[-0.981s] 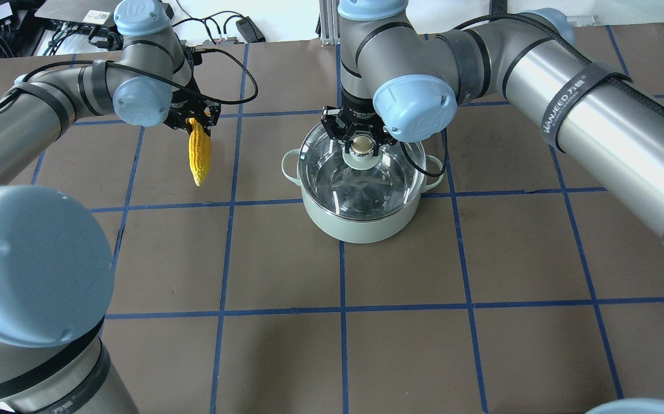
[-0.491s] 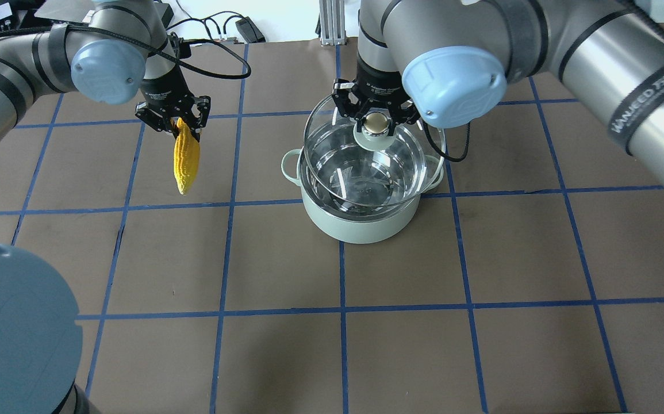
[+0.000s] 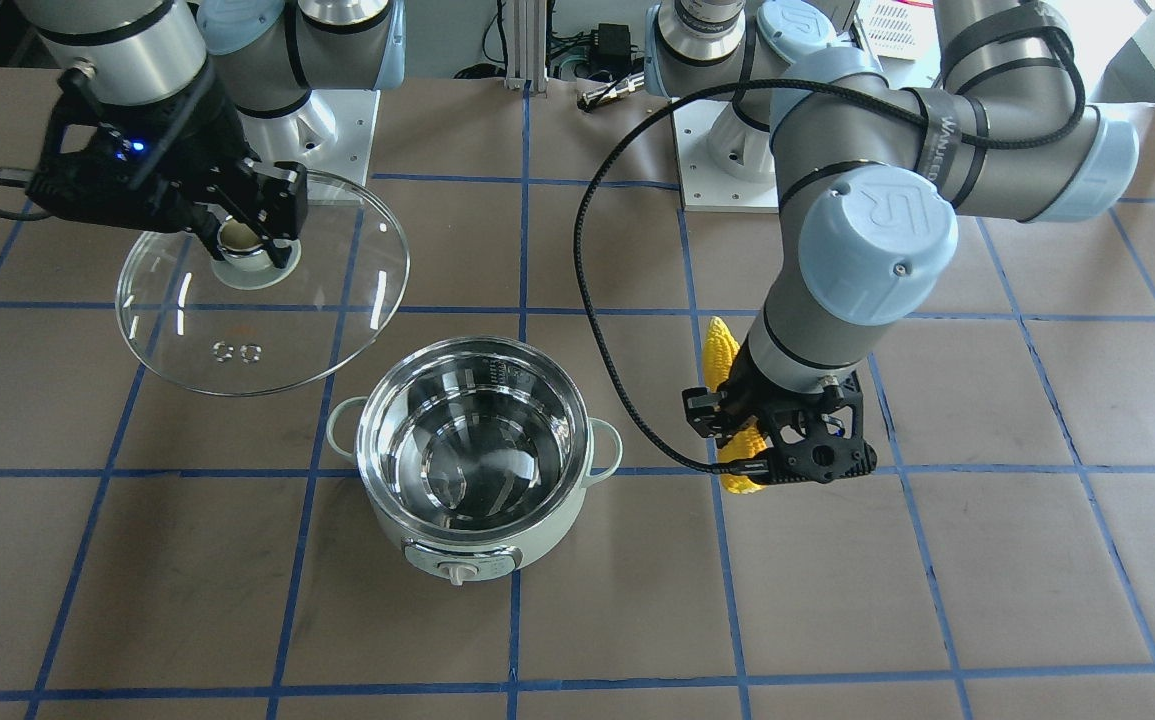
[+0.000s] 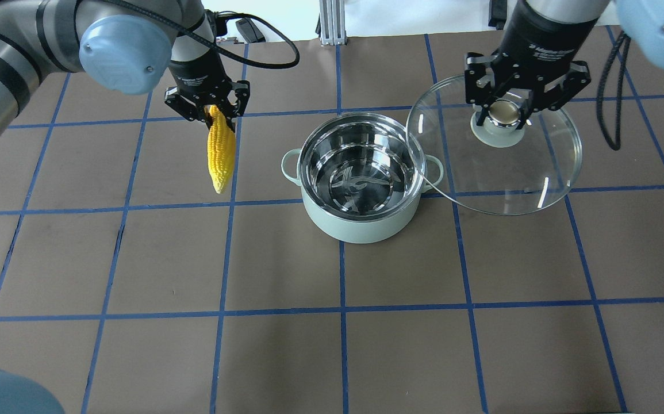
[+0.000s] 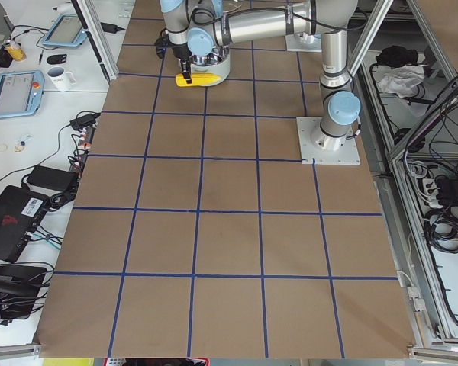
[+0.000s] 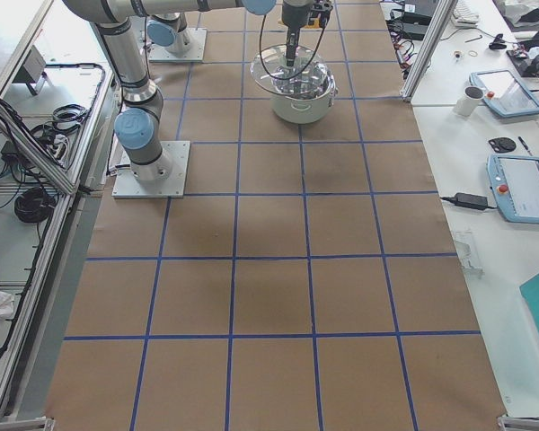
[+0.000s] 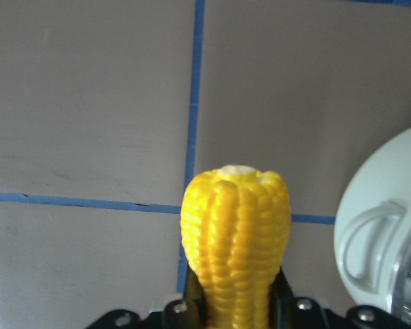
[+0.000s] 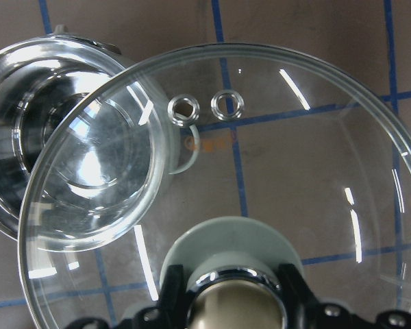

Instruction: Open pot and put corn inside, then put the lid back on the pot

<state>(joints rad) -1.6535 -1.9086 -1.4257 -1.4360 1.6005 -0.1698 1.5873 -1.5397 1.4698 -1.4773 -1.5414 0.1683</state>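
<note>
The left gripper's (image 4: 215, 115) jaws are clamping the thick end of the corn (image 4: 221, 155), one finger pressing on each side of the cob. The corn is hanging from them with its tapered tip pointing away from the gripper. It is hovering to the robot's left of the pot (image 4: 360, 225), well apart from the pot's near loop handle (image 4: 290, 167). In the left wrist view the pot's pale wall and that handle are showing just past the cob.

The right gripper's (image 4: 504, 112) jaws are closing on the brass-coloured knob (image 4: 505, 110) of the lid (image 4: 515, 175), gripping it from both sides above the pale green centre disc (image 4: 495, 137). The lid is hanging in the air to the robot's right of the pot and a little nearer to the robot. In the overhead view its glass edge is overlapping the pot's right handle. The two vent holes (image 8: 185, 107) are sitting on the lid's far side from the robot.

The pot is standing open on the table (image 4: 332, 356), its steel interior showing and its white dial (image 3: 455, 572) facing away from the robot.
</note>
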